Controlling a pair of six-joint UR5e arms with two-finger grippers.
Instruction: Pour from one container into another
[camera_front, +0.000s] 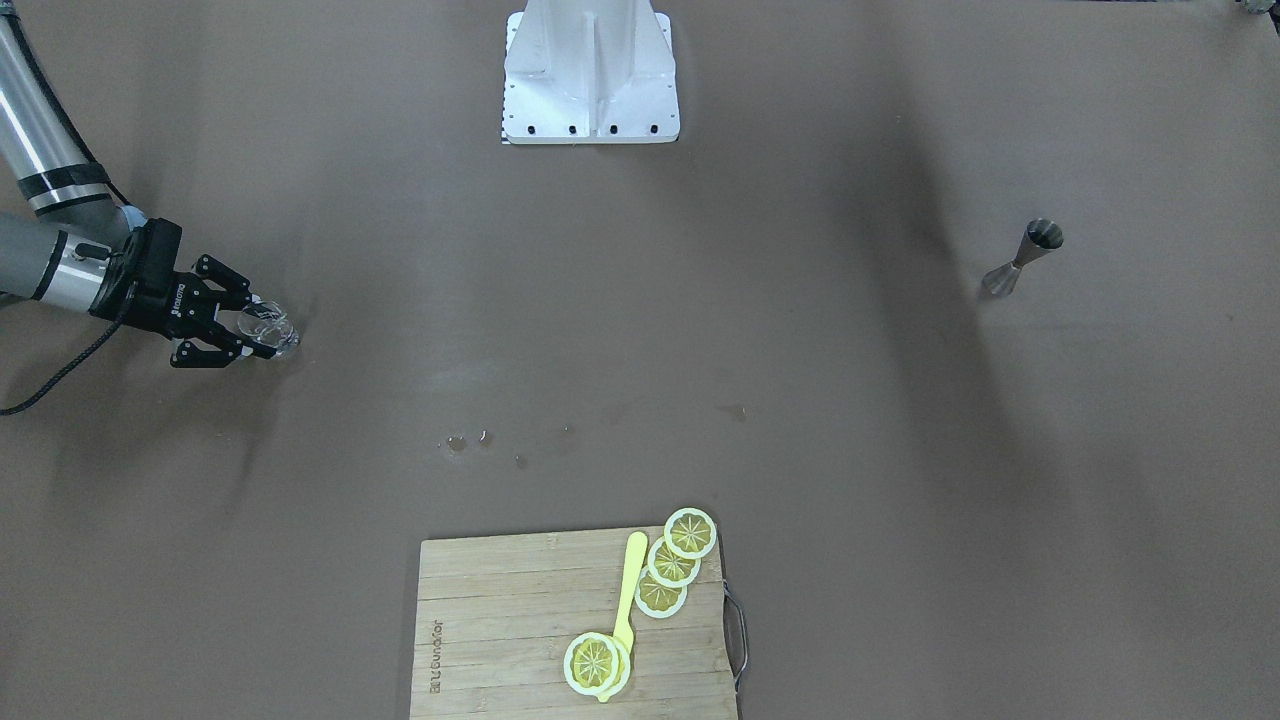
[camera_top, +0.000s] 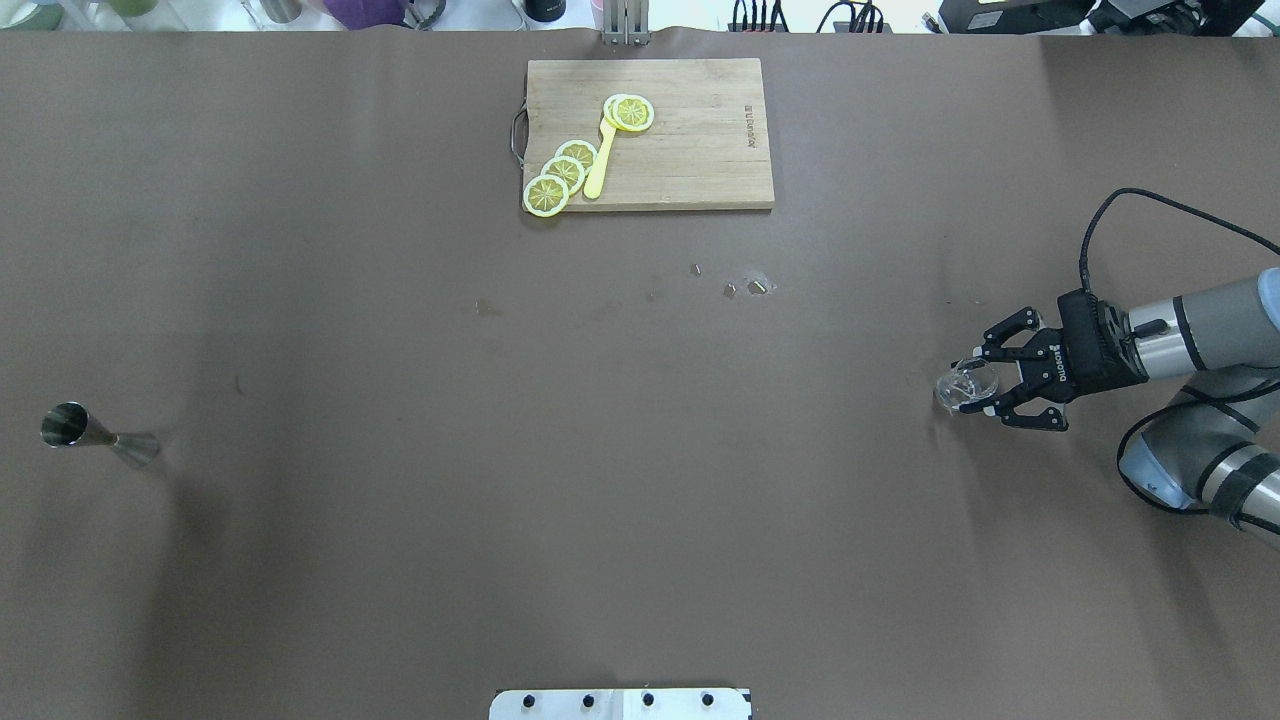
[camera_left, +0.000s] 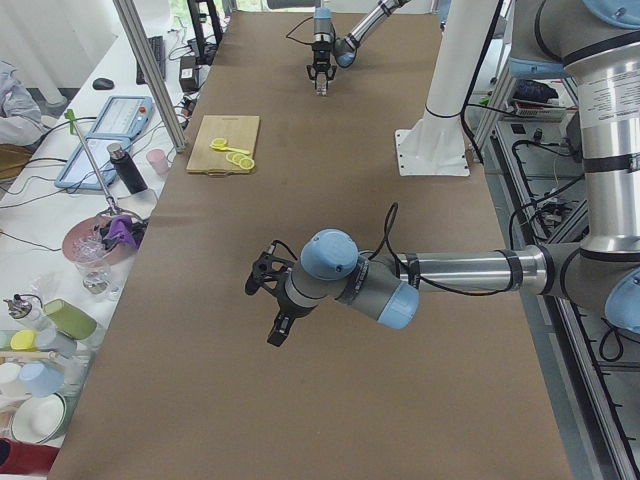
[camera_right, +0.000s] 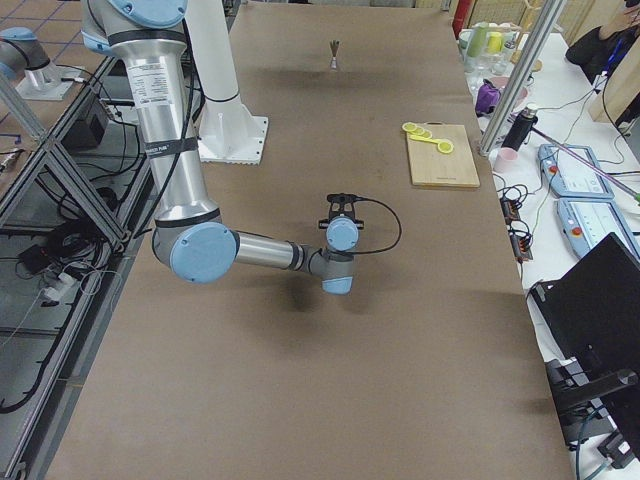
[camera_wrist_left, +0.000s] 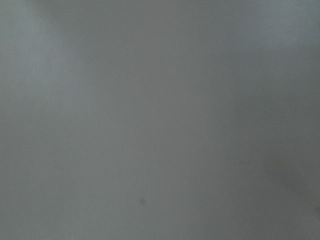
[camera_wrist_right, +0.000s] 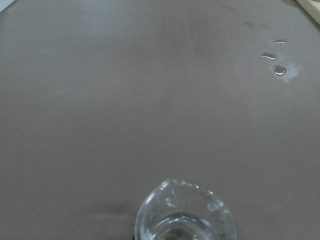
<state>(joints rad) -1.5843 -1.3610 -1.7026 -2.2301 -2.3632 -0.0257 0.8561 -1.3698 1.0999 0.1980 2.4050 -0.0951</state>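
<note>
A small clear glass cup (camera_front: 272, 328) (camera_top: 968, 383) stands at the robot's right side of the brown table. My right gripper (camera_front: 256, 327) (camera_top: 965, 386) lies level with it, fingers closed against its two sides. In the right wrist view the cup (camera_wrist_right: 184, 216) fills the bottom centre, with a spout and a little clear liquid. A steel jigger (camera_front: 1022, 258) (camera_top: 95, 434) stands alone far off on the robot's left side. My left gripper (camera_left: 272, 305) shows only in the exterior left view, high over the table; it is wide open.
A wooden cutting board (camera_front: 500, 620) (camera_top: 690, 150) at the far edge carries lemon slices (camera_front: 690, 532) and a yellow spoon (camera_front: 630, 580). Small droplets (camera_front: 457, 442) (camera_top: 757, 287) mark the table's middle. The white robot base (camera_front: 590, 70) stands at the near edge.
</note>
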